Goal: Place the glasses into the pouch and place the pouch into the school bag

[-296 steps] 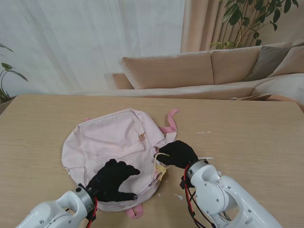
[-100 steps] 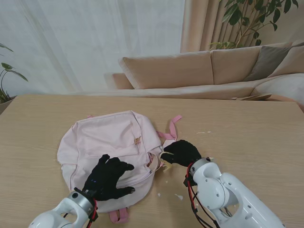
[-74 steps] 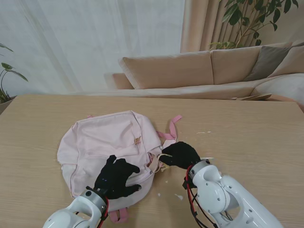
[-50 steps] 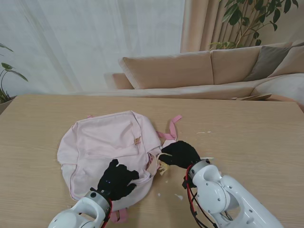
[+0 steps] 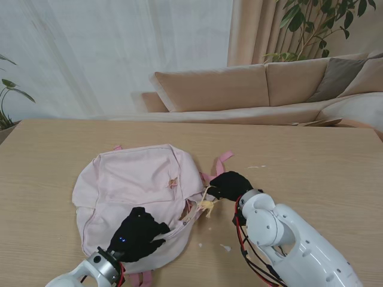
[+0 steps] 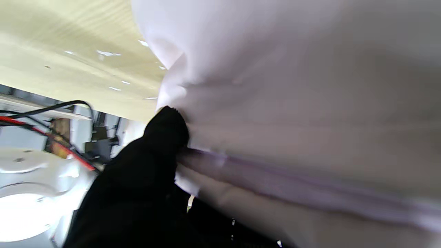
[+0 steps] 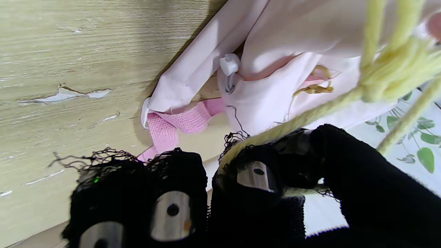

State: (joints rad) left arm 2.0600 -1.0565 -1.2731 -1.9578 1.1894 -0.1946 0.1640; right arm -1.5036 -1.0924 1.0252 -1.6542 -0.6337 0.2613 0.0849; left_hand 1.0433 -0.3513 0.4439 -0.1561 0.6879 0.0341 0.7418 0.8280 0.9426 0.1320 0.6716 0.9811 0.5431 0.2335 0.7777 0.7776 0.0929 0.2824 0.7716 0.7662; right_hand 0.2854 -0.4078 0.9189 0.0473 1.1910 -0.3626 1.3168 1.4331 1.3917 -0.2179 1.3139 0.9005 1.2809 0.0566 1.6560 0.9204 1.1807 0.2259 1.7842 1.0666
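The pink school bag (image 5: 137, 179) lies flat on the wooden table, left of centre. My left hand (image 5: 139, 234) sits on its near edge with the fingers curled into the fabric; the left wrist view shows the left hand (image 6: 144, 172) pinching a fold of the bag (image 6: 293, 86). My right hand (image 5: 230, 184) is at the bag's right side, shut on a yellow cord (image 5: 206, 204). In the right wrist view the cord (image 7: 310, 115) runs taut from between the fingers (image 7: 258, 179) toward the bag's zipper. Neither glasses nor pouch can be seen.
A pink strap (image 5: 222, 158) trails from the bag just beyond my right hand, and another strap end (image 5: 143, 278) pokes out near me. Small white flecks (image 5: 226, 247) lie on the table (image 5: 323, 167). A sofa stands beyond the far edge.
My right hand has moved a little farther from me, drawing the yellow cord tight. My left hand has slid nearer to me on the bag's edge. The bag has bunched and shifted slightly.
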